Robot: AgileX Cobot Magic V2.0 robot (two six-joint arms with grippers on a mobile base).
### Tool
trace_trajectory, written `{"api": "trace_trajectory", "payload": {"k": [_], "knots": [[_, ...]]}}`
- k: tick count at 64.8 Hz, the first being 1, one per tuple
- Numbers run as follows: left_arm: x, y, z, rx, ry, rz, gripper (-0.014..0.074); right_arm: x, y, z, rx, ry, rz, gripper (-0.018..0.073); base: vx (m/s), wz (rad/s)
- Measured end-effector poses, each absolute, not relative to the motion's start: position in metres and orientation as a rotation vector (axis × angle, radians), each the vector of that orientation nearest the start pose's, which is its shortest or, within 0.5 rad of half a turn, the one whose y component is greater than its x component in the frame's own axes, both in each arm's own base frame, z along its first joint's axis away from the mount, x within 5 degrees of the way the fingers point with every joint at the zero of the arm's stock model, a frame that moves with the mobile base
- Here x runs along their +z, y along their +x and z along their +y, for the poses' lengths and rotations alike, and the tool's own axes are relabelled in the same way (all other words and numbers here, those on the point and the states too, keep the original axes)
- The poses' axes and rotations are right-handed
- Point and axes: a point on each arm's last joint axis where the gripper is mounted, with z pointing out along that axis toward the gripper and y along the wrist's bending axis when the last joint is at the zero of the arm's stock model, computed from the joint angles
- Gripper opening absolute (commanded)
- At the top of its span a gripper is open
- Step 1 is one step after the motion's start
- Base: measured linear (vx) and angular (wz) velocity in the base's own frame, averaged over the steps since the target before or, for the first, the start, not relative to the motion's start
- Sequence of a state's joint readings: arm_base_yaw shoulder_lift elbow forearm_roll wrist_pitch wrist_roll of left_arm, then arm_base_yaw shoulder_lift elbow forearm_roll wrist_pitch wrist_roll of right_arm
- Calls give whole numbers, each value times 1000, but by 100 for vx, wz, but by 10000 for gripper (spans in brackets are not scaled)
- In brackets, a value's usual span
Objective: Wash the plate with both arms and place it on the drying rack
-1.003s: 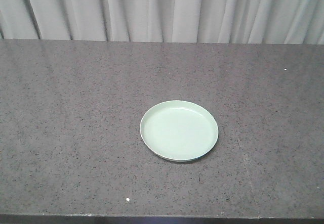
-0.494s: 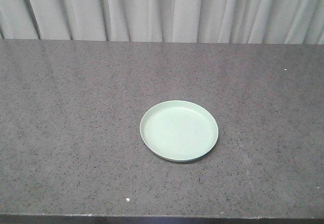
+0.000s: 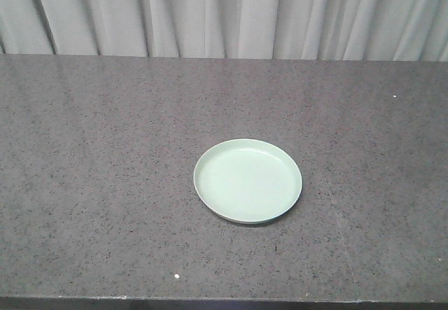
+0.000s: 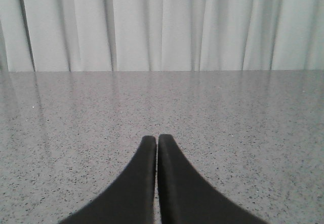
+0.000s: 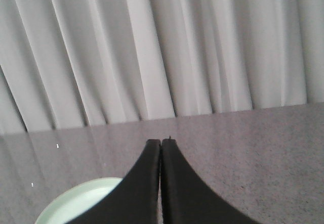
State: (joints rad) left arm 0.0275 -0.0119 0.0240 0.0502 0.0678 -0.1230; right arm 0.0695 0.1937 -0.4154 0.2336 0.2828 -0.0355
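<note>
Near bench (image 3: 98,156) centre lay the plate (image 3: 247,181), ungrasped; left claw (image 4: 156,137) and right claw (image 5: 161,142) sat pressed together; pickup would require spreading them.

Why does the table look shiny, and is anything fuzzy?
Left wrist view: the curtain reflects as pale streaks on the counter. Right wrist view: same sheen at left, and the plate looks soft. Front view: even light, thin shadow under the plate's near rim.
</note>
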Motion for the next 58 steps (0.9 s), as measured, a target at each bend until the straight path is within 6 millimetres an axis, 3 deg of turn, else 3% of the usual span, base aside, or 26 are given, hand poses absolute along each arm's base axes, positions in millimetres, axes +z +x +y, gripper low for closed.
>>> {"api": "trace_trajectory", "payload": {"k": [11, 18, 28, 33, 44, 58], "knots": [[200, 57, 2, -33, -81, 1561, -6, 359, 84, 19, 187, -151, 1751, 69, 0, 0], [200, 57, 2, -33, -81, 1561, -6, 376, 108, 28, 203, -283, 1822, 223, 0, 0], [200, 57, 2, -33, -81, 1561, -6, 384, 140, 41, 304, -402, 1850, 479, 0, 0], [200, 57, 2, -33, -81, 1561, -6, 380, 155, 45, 336, -426, 1849, 542, 0, 0], [200, 57, 2, -33, -81, 1561, -6, 375, 182, 52, 389, -499, 1877, 543, 0, 0], [200, 57, 2, -33, -81, 1561, -6, 401, 228, 65, 491, -621, 1924, 527, 0, 0]]}}
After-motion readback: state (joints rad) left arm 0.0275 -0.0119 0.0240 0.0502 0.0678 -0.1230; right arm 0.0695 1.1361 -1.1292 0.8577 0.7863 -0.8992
